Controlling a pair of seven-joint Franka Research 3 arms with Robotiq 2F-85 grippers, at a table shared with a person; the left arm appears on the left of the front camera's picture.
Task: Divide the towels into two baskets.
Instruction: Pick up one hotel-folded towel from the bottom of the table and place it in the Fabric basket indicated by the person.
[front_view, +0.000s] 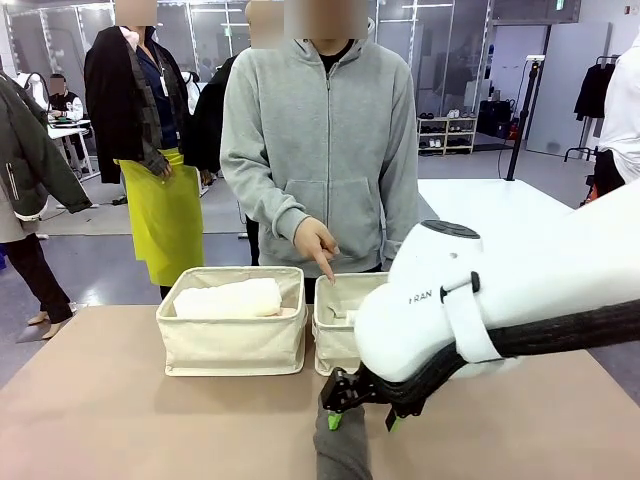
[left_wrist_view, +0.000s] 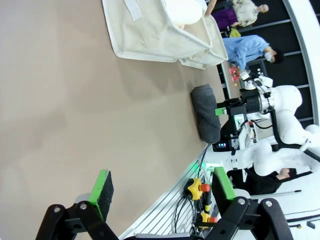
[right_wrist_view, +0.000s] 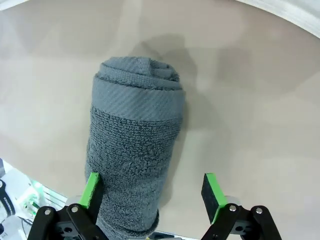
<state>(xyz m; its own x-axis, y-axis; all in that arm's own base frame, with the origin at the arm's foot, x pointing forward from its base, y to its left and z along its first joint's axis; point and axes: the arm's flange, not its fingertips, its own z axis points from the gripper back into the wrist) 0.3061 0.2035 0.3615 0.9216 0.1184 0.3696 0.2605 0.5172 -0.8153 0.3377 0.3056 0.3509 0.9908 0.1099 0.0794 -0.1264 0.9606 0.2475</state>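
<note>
A dark grey rolled towel (front_view: 342, 452) lies on the tan table near the front edge. My right gripper (front_view: 361, 420) hangs open just over it. In the right wrist view the grey towel (right_wrist_view: 135, 150) sits toward the left finger of the right gripper (right_wrist_view: 151, 192), with the right pad (right_wrist_view: 211, 191) beside it over bare table. Two cream baskets stand side by side: the left basket (front_view: 232, 340) holds a pale cream towel roll (front_view: 228, 298), and the right basket (front_view: 335, 345) is partly hidden by my arm. My left gripper (left_wrist_view: 162, 187) is open over bare table, far from the grey towel (left_wrist_view: 205, 112).
A person in a grey hoodie stands behind the baskets, one finger (front_view: 327, 268) pointing down at the right basket. My white right arm (front_view: 470, 300) covers the table's right side. The tabletop (front_view: 120, 410) left of the towel is bare. Other people stand farther back.
</note>
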